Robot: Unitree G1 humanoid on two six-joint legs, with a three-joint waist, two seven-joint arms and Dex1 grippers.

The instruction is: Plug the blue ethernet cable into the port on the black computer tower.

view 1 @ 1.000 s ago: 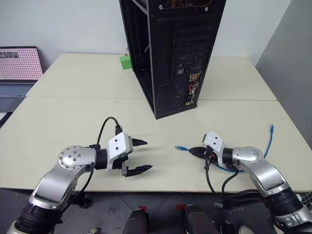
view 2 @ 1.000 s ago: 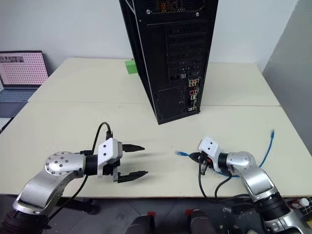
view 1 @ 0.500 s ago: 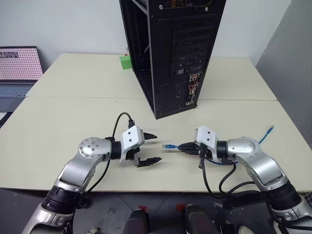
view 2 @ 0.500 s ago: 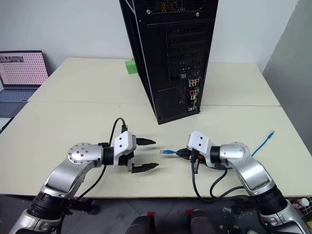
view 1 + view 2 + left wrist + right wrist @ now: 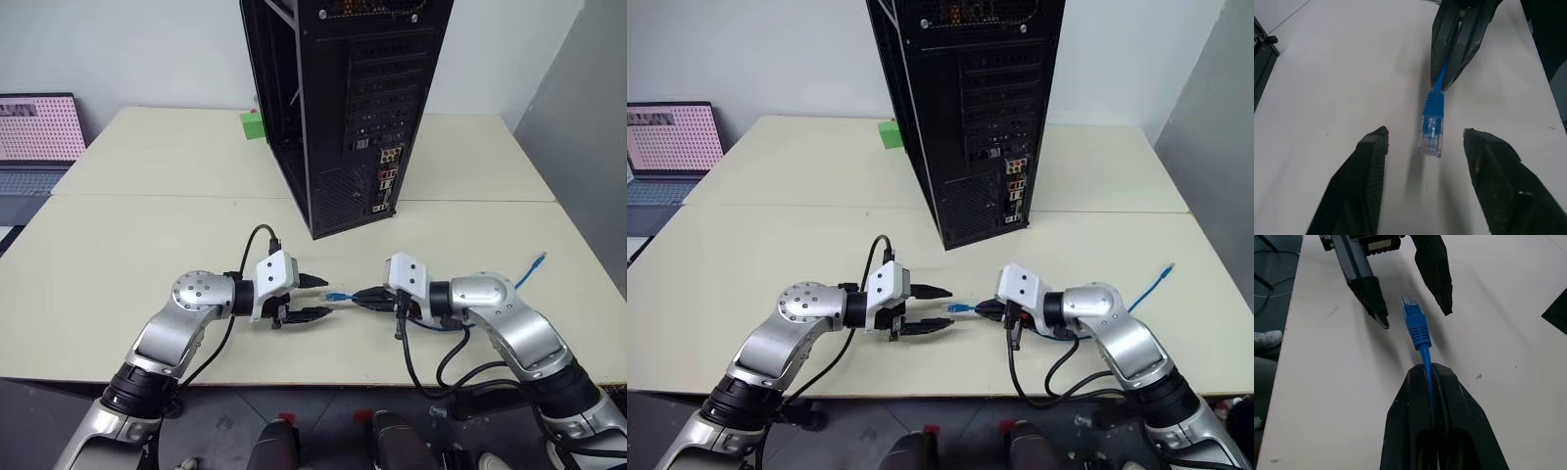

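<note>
Pinched shut on the blue ethernet cable (image 5: 423, 320) just behind its plug, the right gripper (image 5: 364, 296) sits right of centre in the lower half of the head views, pointing toward the frame's left and offering the connector forward. Facing it from the left, the left gripper (image 5: 315, 299) has its two black fingers (image 5: 1369, 181) partly spread, one on either side of the plug (image 5: 1431, 132) without touching it, so nothing is in its grasp yet. Between them the plug hangs just above the pale table (image 5: 147, 245), near frame centre and low; the rest of the cable trails back under the right arm, its far end (image 5: 536, 260) lying at the right edge. That cable is thin, bright blue and round, with a ribbed blue boot leading into a small clear-blue connector. It likely weighs almost nothing and flops freely, so the stiff boot just behind the connector looks like the place to grip; the clear tip and its latch seem easy to crush or twist. Farther up the frame, above centre, stands the black computer tower (image 5: 313, 117), its rear face of slot covers and coloured connectors turned toward the grippers, well apart from the plug.
</note>
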